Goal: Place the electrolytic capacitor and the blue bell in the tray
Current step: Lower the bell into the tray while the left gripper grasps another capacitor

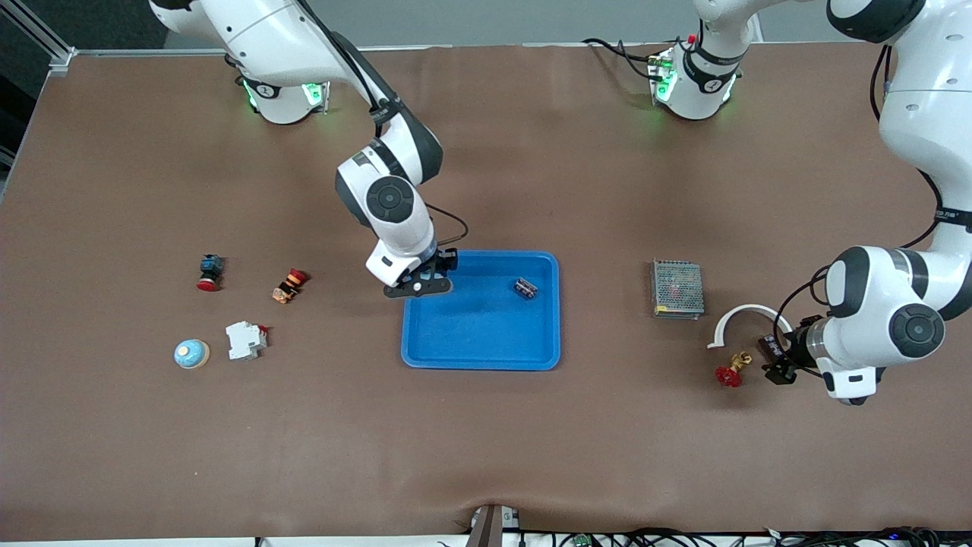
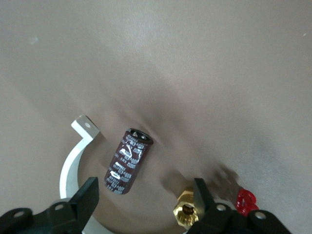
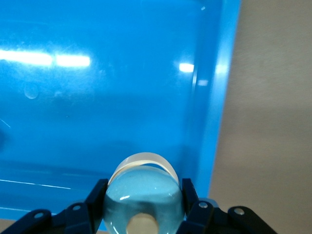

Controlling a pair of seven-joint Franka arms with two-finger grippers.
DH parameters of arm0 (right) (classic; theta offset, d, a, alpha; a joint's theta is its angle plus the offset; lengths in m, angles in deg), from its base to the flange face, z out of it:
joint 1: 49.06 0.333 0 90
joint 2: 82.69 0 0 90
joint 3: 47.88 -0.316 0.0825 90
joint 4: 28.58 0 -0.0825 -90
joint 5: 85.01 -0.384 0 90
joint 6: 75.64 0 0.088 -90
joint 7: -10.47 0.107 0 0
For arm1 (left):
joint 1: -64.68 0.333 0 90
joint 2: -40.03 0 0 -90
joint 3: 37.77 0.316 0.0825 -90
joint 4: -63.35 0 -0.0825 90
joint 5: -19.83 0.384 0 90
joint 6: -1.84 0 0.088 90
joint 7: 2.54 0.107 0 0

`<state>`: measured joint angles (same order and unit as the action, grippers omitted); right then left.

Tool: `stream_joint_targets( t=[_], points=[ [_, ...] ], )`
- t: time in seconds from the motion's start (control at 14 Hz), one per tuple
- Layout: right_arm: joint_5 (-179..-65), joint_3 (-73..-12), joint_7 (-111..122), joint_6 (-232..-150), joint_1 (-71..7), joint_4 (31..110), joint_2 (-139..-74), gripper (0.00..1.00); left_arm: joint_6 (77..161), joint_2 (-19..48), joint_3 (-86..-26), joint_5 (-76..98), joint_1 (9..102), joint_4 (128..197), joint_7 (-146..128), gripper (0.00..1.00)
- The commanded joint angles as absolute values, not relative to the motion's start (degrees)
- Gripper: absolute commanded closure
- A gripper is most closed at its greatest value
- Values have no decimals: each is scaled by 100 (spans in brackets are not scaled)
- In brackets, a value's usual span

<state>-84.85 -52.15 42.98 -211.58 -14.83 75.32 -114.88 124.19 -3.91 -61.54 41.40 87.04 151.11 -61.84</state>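
Right gripper is clenched on my bell, a pale blue dome with a tan button, over the tray's ten o'clock corner in the front view. That tray is glossy bright blue, with a small capacitor lying at its two o'clock. Around it the brown table is matte. A second bell sits at the tray's nine o'clock. At three o'clock my left gripper hangs low, fingers apart, a maroon capacitor lying free beside a white bracket.

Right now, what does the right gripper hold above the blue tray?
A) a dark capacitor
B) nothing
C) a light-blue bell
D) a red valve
C: the right gripper is shut on a light-blue bell over the tray.
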Motion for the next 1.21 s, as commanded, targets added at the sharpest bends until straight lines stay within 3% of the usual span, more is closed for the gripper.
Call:
stream_joint_targets(
  t=[0.0,0.43,0.64,0.71,1.0,1.14],
  points=[
    [-8431,-5139,4518,-21283,-1364,7311,-11766,70,12471,-462,-6203,4399,8718,15194,-6178,23],
    [-8422,-5130,4518,-21775,-1356,7285,-12048,69,12471,-752,-6203,4839,8744,15168,-6178,41],
    [-8431,-5130,4518,-21793,-1347,7285,-12101,68,12471,-752,-6203,4839,8727,15159,-6169,94],
    [-8422,-5130,4518,-21802,-1338,7285,-12119,67,12471,-726,-6203,4839,8727,15159,-6186,100],
    [-8422,-5130,4518,-21864,-1321,7285,-12163,65,12409,-577,-6221,4830,8744,15116,-6081,100],
    [-8422,-5130,4518,-21864,-1321,7285,-12172,53,12409,-559,-6229,4822,8674,14984,-6098,100]
  ],
)
